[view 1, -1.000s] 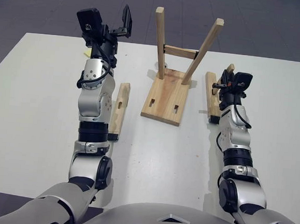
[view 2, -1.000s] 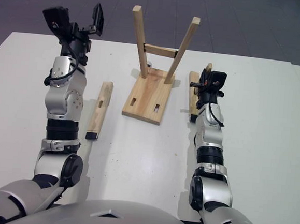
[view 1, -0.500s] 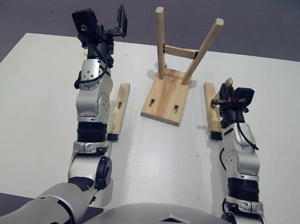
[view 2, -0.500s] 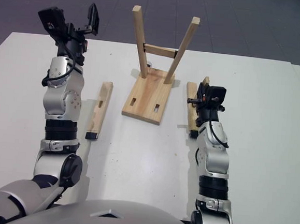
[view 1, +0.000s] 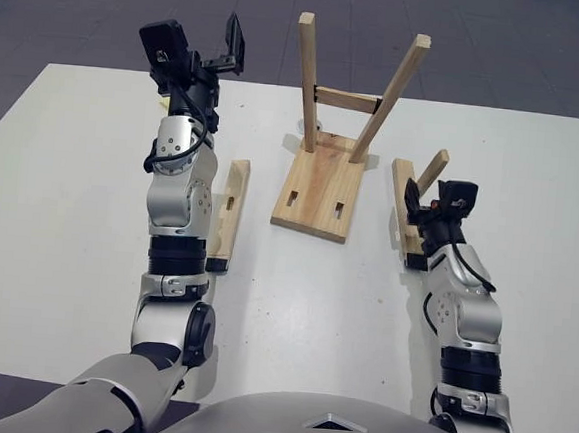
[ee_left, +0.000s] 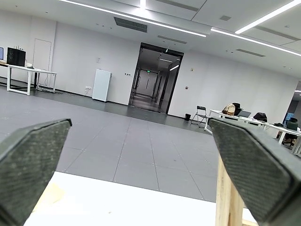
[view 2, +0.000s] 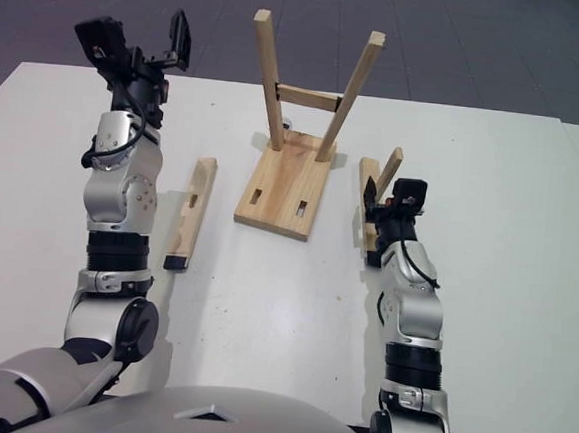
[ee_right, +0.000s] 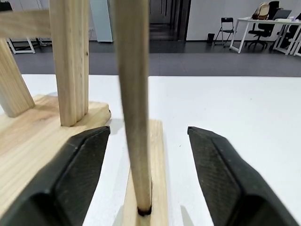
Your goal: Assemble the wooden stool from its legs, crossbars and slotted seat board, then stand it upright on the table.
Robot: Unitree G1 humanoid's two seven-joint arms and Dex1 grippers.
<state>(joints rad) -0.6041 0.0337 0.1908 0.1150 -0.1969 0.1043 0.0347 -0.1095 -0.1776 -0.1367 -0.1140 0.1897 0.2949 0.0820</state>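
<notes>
Upright legs (view 1: 306,77) and a crossbar (view 1: 347,101) wall off the seat board's (view 1: 315,207) far end; open lanes of table (view 1: 69,209) separate the board from the left loose leg (view 1: 228,215) and right loose leg (view 1: 403,180).

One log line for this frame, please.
seat board: upside down, two legs fitted | left hand: raised, open | right hand: open, straddling crossbar standing in lying leg | other leg: loose on table

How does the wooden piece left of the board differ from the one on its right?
The left leg has an empty slot; the right leg has a crossbar standing tilted in its slot. The right tool is open around that crossbar; the left tool is raised away from the left leg. Both lie flat on the table.
</notes>
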